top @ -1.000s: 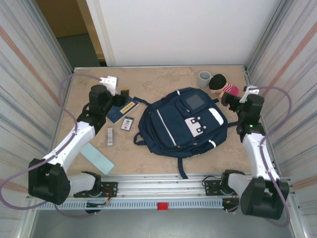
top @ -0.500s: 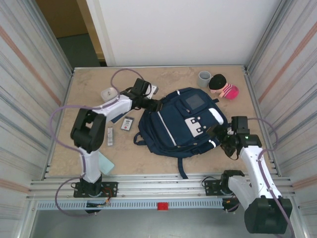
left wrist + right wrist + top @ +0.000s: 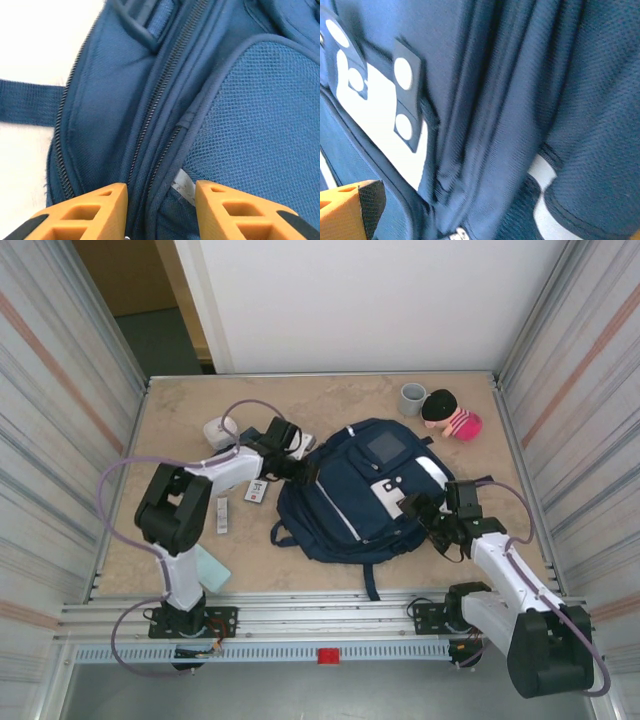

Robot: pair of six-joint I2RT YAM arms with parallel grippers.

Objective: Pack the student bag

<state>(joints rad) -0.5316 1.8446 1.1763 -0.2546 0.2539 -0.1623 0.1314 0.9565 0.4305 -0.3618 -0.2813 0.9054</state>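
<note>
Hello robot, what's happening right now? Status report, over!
Left gripper open, astride the student bag's zipper seam. Right gripper open wide at the bag's right side. Bag lies flat. Doll and cup wait behind it.

The bag [image 3: 350, 515] is navy, with a grey square panel [image 3: 385, 447] at its far end, a white patch [image 3: 392, 492] bearing dark tabs with white dots, and a thin white stripe [image 3: 335, 505] on its left side. Its pocket [image 3: 250, 115] has a fine mesh weave. The table [image 3: 180, 410] is beige, faintly marbled. At the far right stand a grey cup [image 3: 412, 398] and a doll [image 3: 452, 416] with black hair and pink-and-white stripes. Near left lies a pale mint slab [image 3: 207, 567]. The left arm [image 3: 232, 468] and right arm [image 3: 505, 565] are white with black joints; the cables [image 3: 110, 480] are lilac. The left gripper [image 3: 160, 186] has orange fingers [image 3: 85, 210].
</note>
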